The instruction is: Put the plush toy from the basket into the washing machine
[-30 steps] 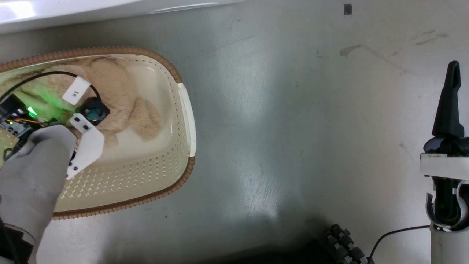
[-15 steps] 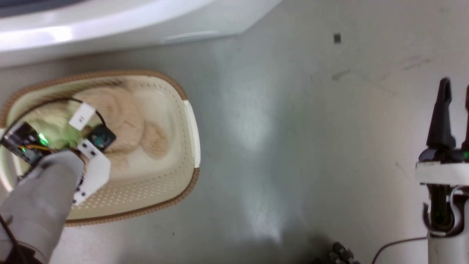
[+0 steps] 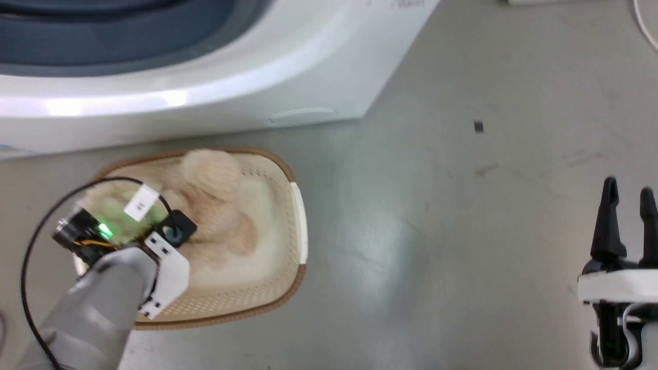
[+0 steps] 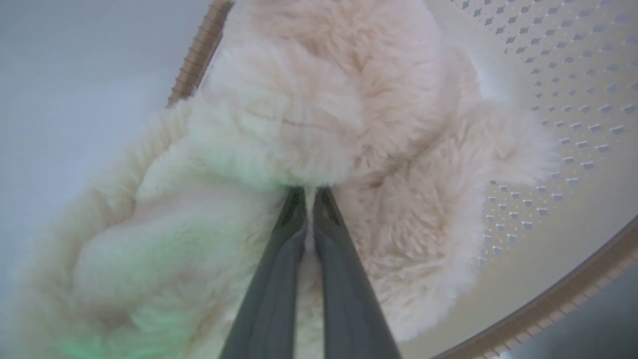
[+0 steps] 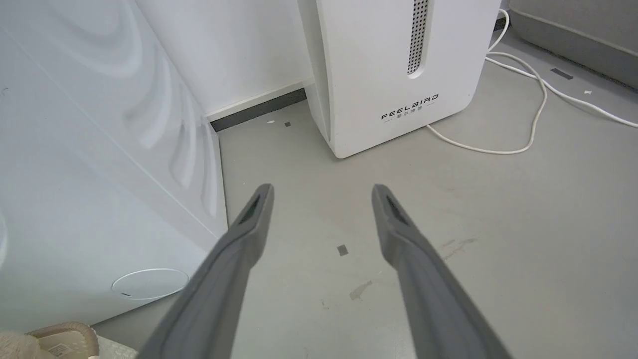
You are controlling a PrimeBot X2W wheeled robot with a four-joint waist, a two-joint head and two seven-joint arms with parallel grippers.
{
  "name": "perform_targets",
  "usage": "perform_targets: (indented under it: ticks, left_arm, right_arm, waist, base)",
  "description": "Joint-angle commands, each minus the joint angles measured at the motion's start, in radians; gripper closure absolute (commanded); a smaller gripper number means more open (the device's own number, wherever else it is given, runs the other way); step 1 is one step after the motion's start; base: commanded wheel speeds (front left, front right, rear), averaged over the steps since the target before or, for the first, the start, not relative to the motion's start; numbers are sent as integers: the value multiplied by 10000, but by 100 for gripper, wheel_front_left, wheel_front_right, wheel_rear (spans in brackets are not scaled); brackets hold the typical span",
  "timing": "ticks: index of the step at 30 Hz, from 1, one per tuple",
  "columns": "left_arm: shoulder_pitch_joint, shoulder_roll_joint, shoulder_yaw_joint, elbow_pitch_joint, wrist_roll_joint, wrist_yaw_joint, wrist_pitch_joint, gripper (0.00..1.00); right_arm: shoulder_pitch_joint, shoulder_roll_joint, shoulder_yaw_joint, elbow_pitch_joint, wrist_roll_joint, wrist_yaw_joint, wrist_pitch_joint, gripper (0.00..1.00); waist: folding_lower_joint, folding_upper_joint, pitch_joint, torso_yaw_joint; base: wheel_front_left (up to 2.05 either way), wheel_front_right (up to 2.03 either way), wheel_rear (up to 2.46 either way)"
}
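The cream-beige plush toy (image 3: 216,205) lies in the cream basket (image 3: 302,226) on the floor, just in front of the white washing machine (image 3: 205,87). My left wrist (image 3: 164,246) hangs over the toy and hides the fingers in the head view. In the left wrist view my left gripper (image 4: 310,192) is shut on a fold of the plush toy (image 4: 374,124), with the basket's perforated wall (image 4: 573,99) to the right. My right gripper (image 3: 628,205) is open over bare floor far to the right, and it holds nothing (image 5: 321,194).
The washing machine's white side panel (image 5: 99,174) stands left of my right gripper. A white FEELBIRD appliance (image 5: 398,75) stands behind it, with a white cable (image 5: 523,124) trailing on the grey floor. A corner of the basket (image 5: 65,331) shows at the lower left.
The head camera has tilted up, bringing more of the washing machine into view. The plush toy has bunched higher toward the basket's far rim. Both right fingers now show apart.
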Motion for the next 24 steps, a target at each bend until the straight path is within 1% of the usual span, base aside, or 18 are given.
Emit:
perform_targets:
  ticks: [1,6,11,14,20,24]
  left_arm:
    - [132,-37,78,2,-104,-15,-140,100]
    - [493,-414,141,2,-378,-25,-627,100]
    - [844,-994,179,-1,-607,147,-910,100]
    - [1056,-1209,182,-63,-709,233,-1035,100]
    - [1494,-1416,226,-612,-901,463,-1137,100]
    - [1831,-1392,351,-1587,-1054,698,-1144,100]
  right_arm:
    - [136,-2,-50,77,-111,-7,-44,0]
    - [574,-2,-237,344,-358,-7,-44,0]
    - [1089,-2,-488,569,-602,-7,-44,0]
    - [1355,-2,-595,667,-706,-7,-44,0]
    - [1858,-2,-709,814,-826,-7,-44,0]
    - [2156,-2,-747,883,-870,-7,-44,0]
  waist:
    - [0,0,-503,324]
    - [0,0,-1334,720]
    - [0,0,-2222,1159]
    - [0,0,-2670,1368]
    - [0,0,-3412,1701]
    - [0,0,-3838,1908]
  base:
    - [0,0,0]
    - [0,0,0]
    - [0,0,0]
    - [0,0,0]
    - [0,0,0]
    - [0,0,0]
